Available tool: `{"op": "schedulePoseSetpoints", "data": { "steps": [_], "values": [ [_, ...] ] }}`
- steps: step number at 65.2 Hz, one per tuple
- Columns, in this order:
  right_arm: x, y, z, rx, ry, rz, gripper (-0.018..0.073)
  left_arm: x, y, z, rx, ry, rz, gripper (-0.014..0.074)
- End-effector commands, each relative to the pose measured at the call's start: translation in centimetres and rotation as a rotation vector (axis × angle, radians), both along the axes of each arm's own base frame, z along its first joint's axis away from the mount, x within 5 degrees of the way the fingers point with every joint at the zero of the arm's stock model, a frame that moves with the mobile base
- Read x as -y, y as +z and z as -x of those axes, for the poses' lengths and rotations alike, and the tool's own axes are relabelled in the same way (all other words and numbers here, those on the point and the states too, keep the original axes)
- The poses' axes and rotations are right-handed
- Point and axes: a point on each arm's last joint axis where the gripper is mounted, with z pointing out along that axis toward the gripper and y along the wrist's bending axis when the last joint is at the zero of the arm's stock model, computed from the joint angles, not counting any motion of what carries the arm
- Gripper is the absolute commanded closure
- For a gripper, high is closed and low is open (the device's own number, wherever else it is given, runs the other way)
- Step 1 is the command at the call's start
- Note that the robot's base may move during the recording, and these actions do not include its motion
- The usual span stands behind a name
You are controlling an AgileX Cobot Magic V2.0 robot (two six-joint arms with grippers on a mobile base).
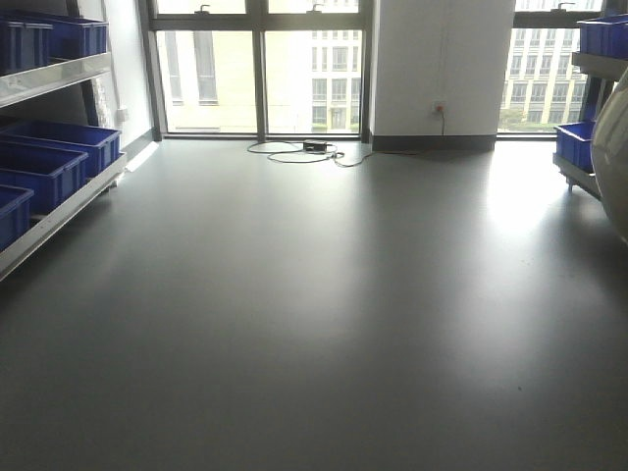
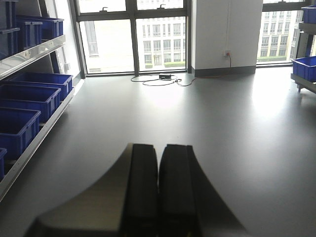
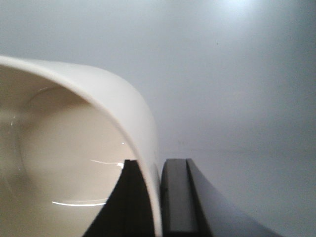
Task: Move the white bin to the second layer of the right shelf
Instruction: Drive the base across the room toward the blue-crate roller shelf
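Between the two dark fingers of the right pincer (image 3: 155, 164), as the right wrist view shows, stands the side wall of the white bin (image 3: 74, 148). One finger lies inside the mouth against the glossy cream inner face and the other bears on the outer face. The pincer is thus clenched on the wall close to the rim, its fingers kept apart only by the thickness of the plastic. The bin hangs above the grey floor (image 3: 237, 74), its hollow interior turned toward the camera.

The front-facing view shows the same bin as a pale curved form at the far right edge (image 1: 618, 157), cut off by the frame. It lies in front of the right shelf (image 1: 589, 67); which level it is nearest cannot be told. Both this shelf and the left shelf (image 1: 59, 78) carry blue crates (image 1: 49, 162).

The left pincer (image 2: 159, 150) has its fingers pressed together along their length, grasping nothing, and points out over open floor.
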Motion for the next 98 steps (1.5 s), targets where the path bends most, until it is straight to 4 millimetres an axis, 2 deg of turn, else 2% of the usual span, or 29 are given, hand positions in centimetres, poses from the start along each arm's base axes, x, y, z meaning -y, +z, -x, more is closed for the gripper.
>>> {"op": "schedulePoseSetpoints", "data": {
  "steps": [1,98],
  "values": [
    [-0.01,1.63,-0.41,0.116,0.000,-0.010,0.0511,-0.03,-0.39,-0.02,0.061,0.001,0.017,0.0512],
    [-0.02,1.64,-0.44,0.117,0.000,-0.011,0.0511,-0.03,-0.39,-0.02,0.061,0.001,0.017,0.0512]
  ]
}}
